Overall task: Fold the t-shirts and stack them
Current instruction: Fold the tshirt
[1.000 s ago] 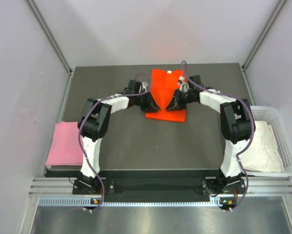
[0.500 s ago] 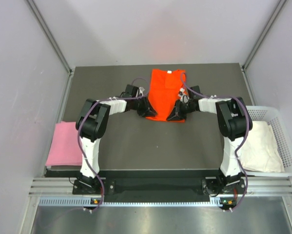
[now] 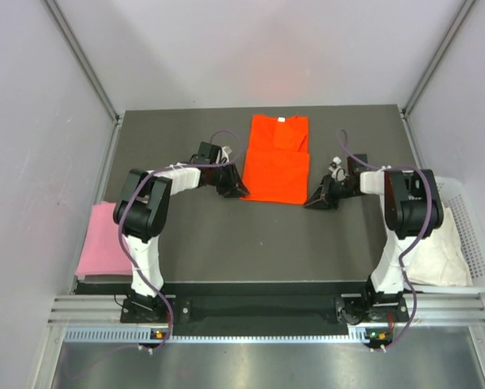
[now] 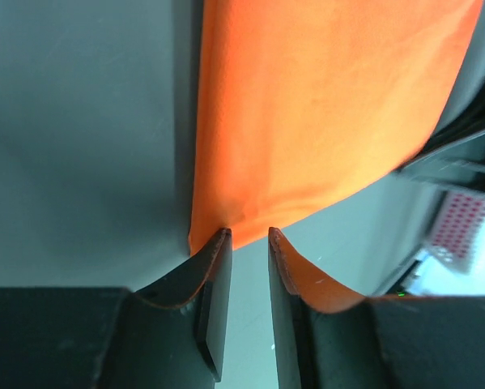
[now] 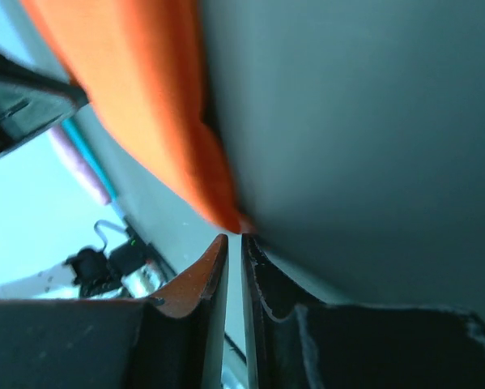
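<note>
**Orange tee** (image 3: 276, 160): lies flat on the table (image 3: 193, 235), mid-rear, between the two arms. It is folded to a narrow rectangle, with the collar at the far end and a small white label (image 3: 281, 119) at the neck. A fold line crosses it about a third of the way down.

**Pink tee** (image 3: 104, 237): folded flat at the table's left edge, well apart from the orange tee.

**White tee** (image 3: 432, 243): lies rumpled in the white basket (image 3: 471, 209) on the right side.

**Left fingers** (image 4: 224, 245): low over the table at the orange tee's near left corner. The gap is narrow, with only bare table showing through it. One tip is right at the fabric's corner. I cannot tell whether it touches.

**Right fingers** (image 5: 220, 248): low by the near right corner. They are almost closed, with a thin slit between them and nothing in it. The fabric's corner lies just ahead of the tips.
</note>
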You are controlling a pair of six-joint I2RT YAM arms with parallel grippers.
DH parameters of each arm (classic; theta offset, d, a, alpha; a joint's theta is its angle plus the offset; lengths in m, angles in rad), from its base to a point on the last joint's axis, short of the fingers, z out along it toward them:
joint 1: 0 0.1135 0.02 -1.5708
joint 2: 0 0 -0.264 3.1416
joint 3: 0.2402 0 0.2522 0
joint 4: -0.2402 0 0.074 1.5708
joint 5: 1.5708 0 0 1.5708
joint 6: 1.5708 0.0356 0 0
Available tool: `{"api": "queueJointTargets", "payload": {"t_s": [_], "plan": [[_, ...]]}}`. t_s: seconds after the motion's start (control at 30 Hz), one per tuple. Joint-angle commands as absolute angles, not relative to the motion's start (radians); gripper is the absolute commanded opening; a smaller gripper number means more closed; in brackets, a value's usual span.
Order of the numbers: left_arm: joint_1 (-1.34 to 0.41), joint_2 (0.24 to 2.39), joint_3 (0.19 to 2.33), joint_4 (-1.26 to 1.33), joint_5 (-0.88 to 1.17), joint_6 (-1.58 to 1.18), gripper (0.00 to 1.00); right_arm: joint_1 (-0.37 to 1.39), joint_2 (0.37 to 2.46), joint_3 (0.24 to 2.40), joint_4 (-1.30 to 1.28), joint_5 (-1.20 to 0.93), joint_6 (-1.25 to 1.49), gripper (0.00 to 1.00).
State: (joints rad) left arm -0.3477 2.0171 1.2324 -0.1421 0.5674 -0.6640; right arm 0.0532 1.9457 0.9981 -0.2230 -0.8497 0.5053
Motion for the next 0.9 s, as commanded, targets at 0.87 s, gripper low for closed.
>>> {"api": "queueJointTargets", "payload": {"t_s": [0.87], "plan": [[-0.342,2.013,1.279,-0.136,0.615,-0.661,0.31,0.126,1.919,1.12,-0.251,-0.741,0.488,0.17]]}}
